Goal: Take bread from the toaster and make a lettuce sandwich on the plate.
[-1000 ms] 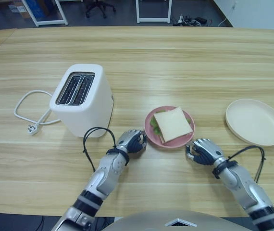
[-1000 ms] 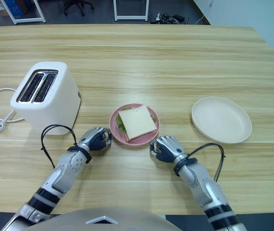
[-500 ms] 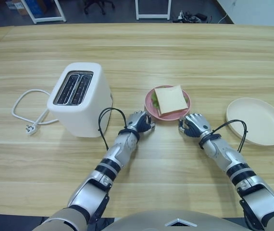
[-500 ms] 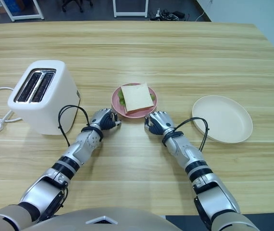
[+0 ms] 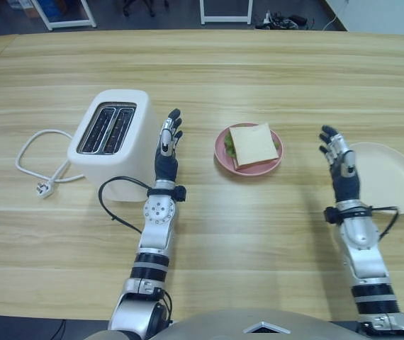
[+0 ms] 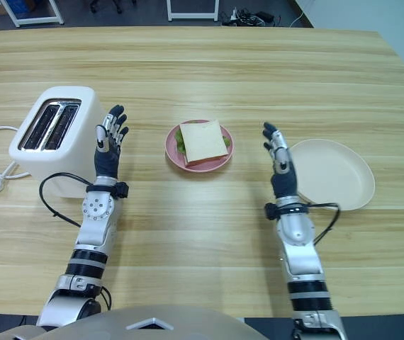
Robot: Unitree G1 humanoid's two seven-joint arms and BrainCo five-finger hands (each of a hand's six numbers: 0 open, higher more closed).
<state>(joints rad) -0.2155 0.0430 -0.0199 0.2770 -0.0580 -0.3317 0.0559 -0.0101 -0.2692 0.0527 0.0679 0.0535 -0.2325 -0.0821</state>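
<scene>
Left hand (image 5: 166,152) and right hand (image 5: 341,167) lifted open, sandwich (image 5: 252,144) between them

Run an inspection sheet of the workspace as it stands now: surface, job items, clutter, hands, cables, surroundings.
Surface: wooden table, no spills seen.
Job's things: white toaster at left, no bread standing out of its slots; bread slice on top of lettuce on the pink plate.
Clutter: cream plate at right.
Hands: left hand open, raised beside the toaster; right hand open, at the cream plate's left edge; neither holds anything.
Cables: white toaster cord looped at left, plug lying on the table; black cable loop at each wrist.
Surroundings: furniture legs and floor cables beyond the far edge.
</scene>
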